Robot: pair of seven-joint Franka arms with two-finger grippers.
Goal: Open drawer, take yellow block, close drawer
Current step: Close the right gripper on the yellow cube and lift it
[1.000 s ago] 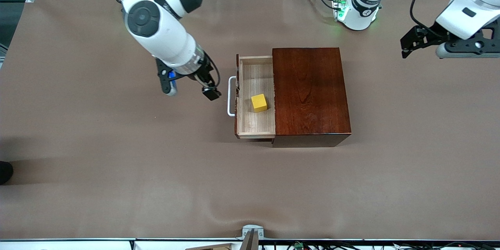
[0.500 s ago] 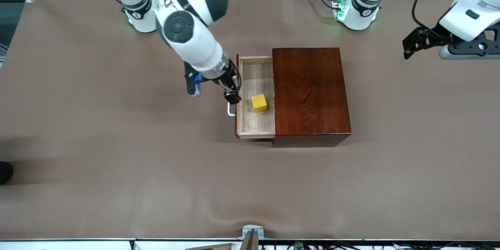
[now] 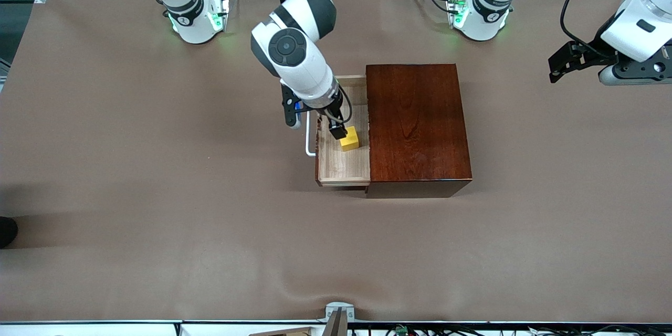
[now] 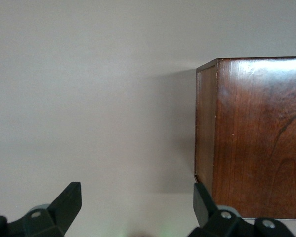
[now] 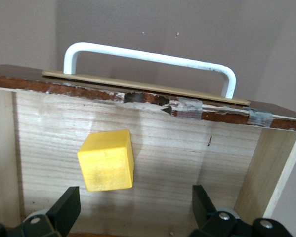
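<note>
The right pincer (image 3: 340, 134) had swung in over the open drawer (image 3: 344, 168), fingers apart above the yellow block (image 3: 349, 138); next, probably lowering to straddle it. The left pincer (image 4: 138, 210) waited, apart.

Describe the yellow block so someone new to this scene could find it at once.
Mid-table stands a dark reddish-brown wooden box; its pale-wood drawer is pulled out toward the right arm's end. The yellow block lies on the drawer floor, under the open right gripper. It is the only bright, solid-coloured cube there.
</note>
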